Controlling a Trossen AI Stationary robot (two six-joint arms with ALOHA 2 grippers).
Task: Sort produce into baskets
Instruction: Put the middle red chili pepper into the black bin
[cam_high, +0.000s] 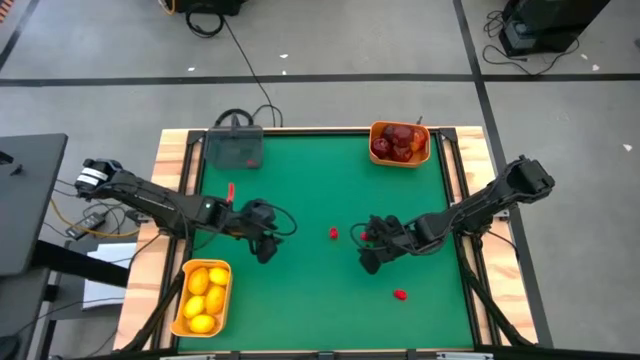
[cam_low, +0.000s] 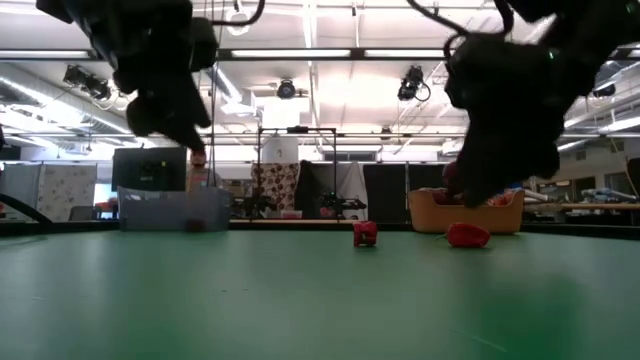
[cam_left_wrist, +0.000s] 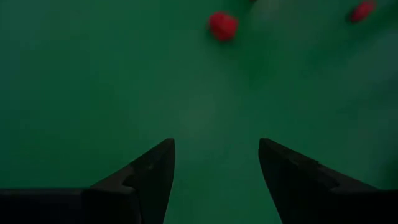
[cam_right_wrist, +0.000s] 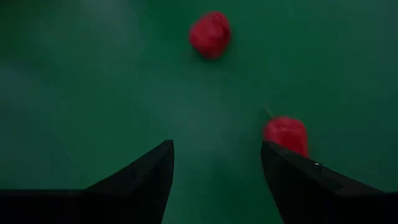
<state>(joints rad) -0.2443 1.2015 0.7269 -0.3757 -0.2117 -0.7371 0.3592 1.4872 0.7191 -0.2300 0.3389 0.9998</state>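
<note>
Small bright red bits lie on the green mat: one in the middle (cam_high: 334, 233), one near the front right (cam_high: 400, 295), and one (cam_right_wrist: 286, 134) just past one fingertip of my right gripper. My right gripper (cam_high: 368, 250) is open and empty, low over the mat right of centre, with the middle bit (cam_right_wrist: 210, 34) farther ahead of it. My left gripper (cam_high: 267, 248) is open and empty left of centre, and the middle bit (cam_left_wrist: 222, 25) lies well ahead of it. One orange bin (cam_high: 400, 143) holds dark red fruits. The other orange bin (cam_high: 203, 297) holds yellow lemons.
A dark grey translucent tray (cam_high: 234, 150) stands at the far left of the mat, with a small red piece (cam_high: 230, 190) near it on the left arm. Bare green mat stretches between the two grippers and toward the near edge.
</note>
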